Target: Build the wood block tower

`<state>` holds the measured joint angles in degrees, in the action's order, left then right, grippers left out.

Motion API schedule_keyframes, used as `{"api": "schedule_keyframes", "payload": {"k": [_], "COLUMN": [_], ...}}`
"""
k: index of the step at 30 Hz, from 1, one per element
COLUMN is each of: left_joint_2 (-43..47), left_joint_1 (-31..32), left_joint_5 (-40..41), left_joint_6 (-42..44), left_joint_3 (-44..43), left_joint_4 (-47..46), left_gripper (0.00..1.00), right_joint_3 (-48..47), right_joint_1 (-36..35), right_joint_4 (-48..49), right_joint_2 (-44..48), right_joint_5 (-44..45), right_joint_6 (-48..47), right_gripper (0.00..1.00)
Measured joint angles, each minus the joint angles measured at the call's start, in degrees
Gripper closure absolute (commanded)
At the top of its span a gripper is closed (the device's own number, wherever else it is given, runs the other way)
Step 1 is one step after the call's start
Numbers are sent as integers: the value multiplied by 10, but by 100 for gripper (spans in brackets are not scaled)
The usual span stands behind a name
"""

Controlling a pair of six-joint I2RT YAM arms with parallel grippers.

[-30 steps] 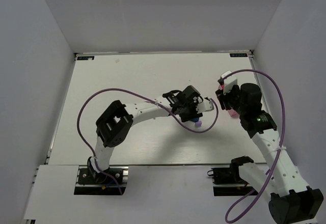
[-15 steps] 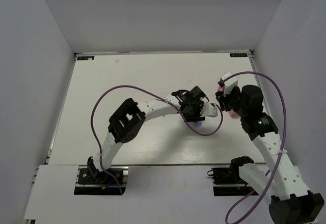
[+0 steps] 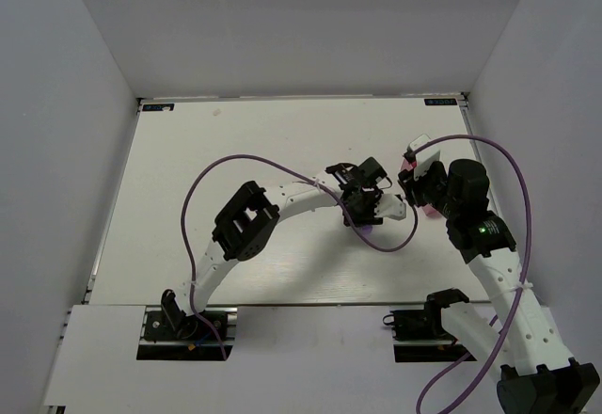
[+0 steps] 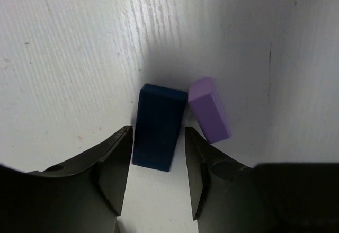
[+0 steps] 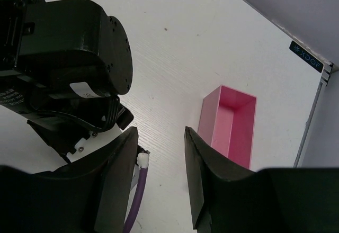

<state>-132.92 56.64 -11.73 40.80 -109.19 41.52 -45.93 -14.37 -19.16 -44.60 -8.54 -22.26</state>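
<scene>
Left tool (image 4: 158,143) sits low over the surface (image 4: 63,58), fingers parted narrowly to either side of the near end of a dark blue block (image 4: 159,122) that lies flat; whether they touch its sides cannot be told from the wrist view. A purple block (image 4: 209,109) lies just beside the blue one on its right, angled, apparently touching at the far corner. Right tool (image 5: 160,137) is parted and empty, near the pink tray (image 5: 211,121).

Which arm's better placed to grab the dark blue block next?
Left, likely. The left hand is open at the dark blue block, fingers straddling its near end; the purple block lies beside it. The right hand, also open, faces the pink tray and the left arm, no block near its fingers.
</scene>
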Motion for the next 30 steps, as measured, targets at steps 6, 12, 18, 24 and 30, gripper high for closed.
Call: {"api": "schedule_keyframes", "payload": {"k": [6, 12, 18, 24, 30], "left_joint_2": [0, 0, 13, 64, 170], "left_joint_1": [0, 0, -3, -9, -18], "left_joint_5": [-9, -9, -1, 21, 40], "left_joint_6": [8, 3, -22, -48, -64], "left_joint_3": [-3, -5, 16, 71, 146], "left_joint_4": [18, 30, 21, 19, 15], "left_gripper": [74, 92, 96, 100, 100], "right_joint_3": [0, 0, 8, 22, 31], "right_joint_1": [0, 0, 0, 0, 0], "right_joint_4": [0, 0, 6, 19, 41], "right_joint_2": [0, 0, 4, 19, 30], "right_joint_5": [-5, -6, 2, 40, 65], "right_joint_6": [-1, -2, 0, 10, 17], "right_gripper": [54, 54, 55, 58, 61]}}
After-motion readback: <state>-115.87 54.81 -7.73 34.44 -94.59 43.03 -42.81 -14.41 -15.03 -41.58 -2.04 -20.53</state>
